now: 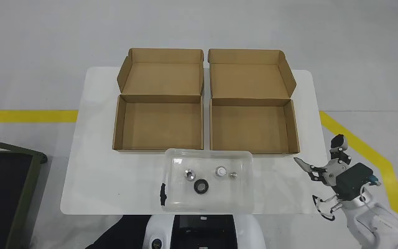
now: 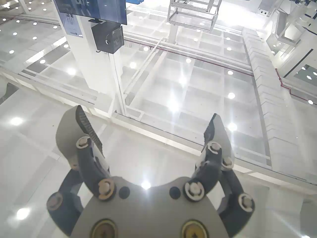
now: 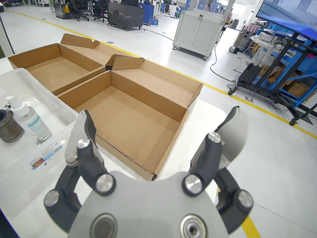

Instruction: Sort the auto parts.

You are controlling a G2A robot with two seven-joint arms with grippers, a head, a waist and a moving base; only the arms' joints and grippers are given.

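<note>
A clear plastic bin (image 1: pixel 242 194) stands at the table's front edge. It holds a metal ring (image 1: pixel 188 174), a black ring (image 1: pixel 201 185), a small white bottle (image 1: pixel 220 170) and a small metal fitting (image 1: pixel 233 175). In the right wrist view the bottle (image 3: pixel 27 120), a dark metal cylinder (image 3: pixel 7 126) and the fitting (image 3: pixel 40 139) sit in the bin (image 3: pixel 37 159). My right gripper (image 1: pixel 311 182) (image 3: pixel 161 110) is open and empty, off the table's front right corner. My left gripper (image 2: pixel 146 111) is open and empty, pointing up at the ceiling.
Two open, empty cardboard boxes sit side by side behind the bin, the left box (image 1: pixel 158 124) and the right box (image 1: pixel 252 127), lids folded back. In the right wrist view the right box (image 3: pixel 128 115) lies just ahead of the gripper. Yellow floor tape (image 1: pixel 348 134) runs past the table.
</note>
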